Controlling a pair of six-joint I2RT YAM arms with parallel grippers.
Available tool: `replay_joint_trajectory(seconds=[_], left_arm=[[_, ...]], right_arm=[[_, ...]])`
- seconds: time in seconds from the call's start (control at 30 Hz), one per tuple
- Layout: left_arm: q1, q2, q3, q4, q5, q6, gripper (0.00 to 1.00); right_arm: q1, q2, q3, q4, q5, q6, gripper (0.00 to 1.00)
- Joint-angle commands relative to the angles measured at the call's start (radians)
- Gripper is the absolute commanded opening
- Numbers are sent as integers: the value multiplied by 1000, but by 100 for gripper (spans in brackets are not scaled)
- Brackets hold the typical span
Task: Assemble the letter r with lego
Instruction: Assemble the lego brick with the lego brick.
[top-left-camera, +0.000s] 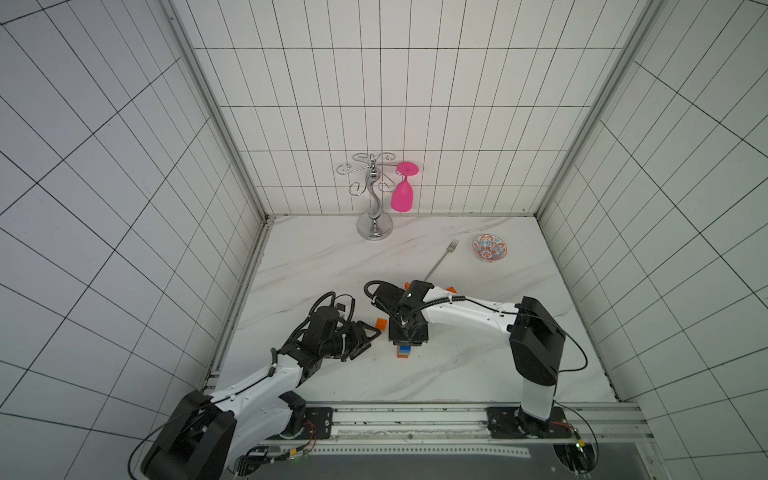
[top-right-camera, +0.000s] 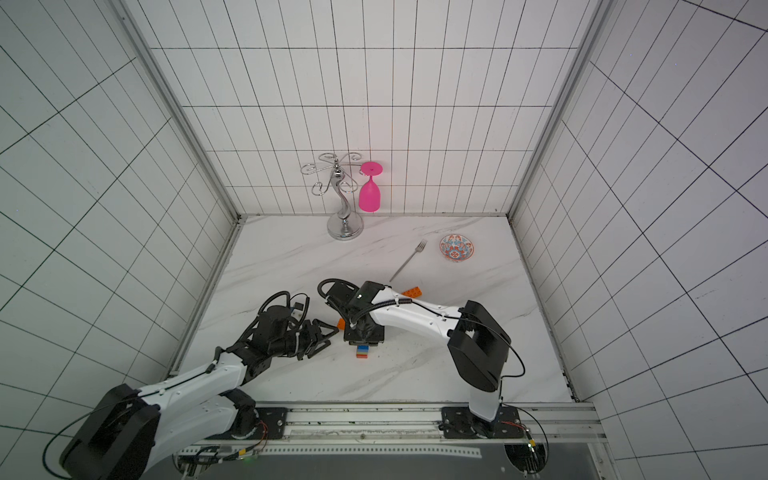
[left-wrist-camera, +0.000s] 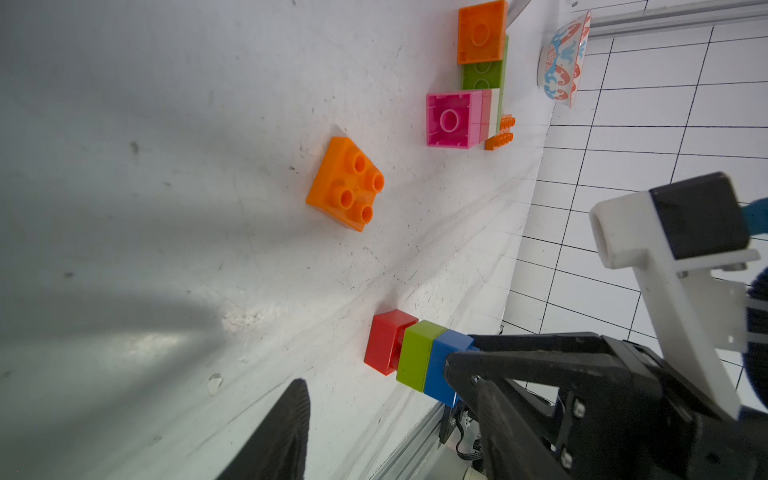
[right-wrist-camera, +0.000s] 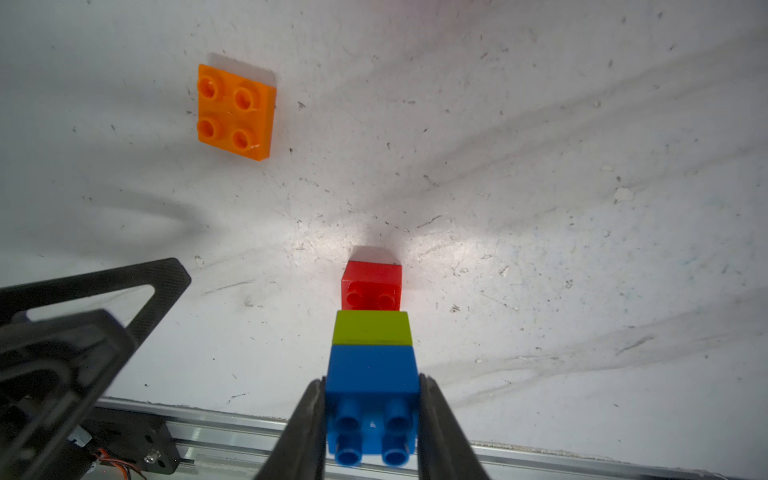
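Right end effector is clamped on the blue brick, one finger on each side wall, coming from above. The blue brick tops the stack, with the green brick under it and the red brick at the bottom on the desk. Red studs show in a gap under the green brick, so that joint is not fully seated. The stack stands about mid-width, nearer the front edge than the back edge. A bare strip runs between the stack and the front edge.

Left end effector sits low, on the left-edge side of the stack. Its fingers are apart with nothing between them, and the tips are near the stack but not touching it.

Orange brick lies loose and flat, studs up, just beside the left fingertips on their back-edge side, apart from the stack.

Cluster of orange, green, pink and cream bricks lies further toward the back edge. In both top views it is mostly hidden under the right arm. The long orange brick shows beside the arm.

Fork and bowl sit toward the back right corner. The rack with a pink glass stands at mid back edge.

Open room:
- a wide bare area from the left edge to the rack
- the front right corner region beneath the right arm's span
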Motion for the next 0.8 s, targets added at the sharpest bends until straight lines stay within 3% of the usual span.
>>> replay_joint_trajectory(seconds=[0.0,0.77], left_arm=[[3,-21,9,-14,9,14,57],[3,-42,1,-37,20,34,57]], right_arm=[[11,28,49,-71,36,38,0],[11,60,62,-55,19,38,0]])
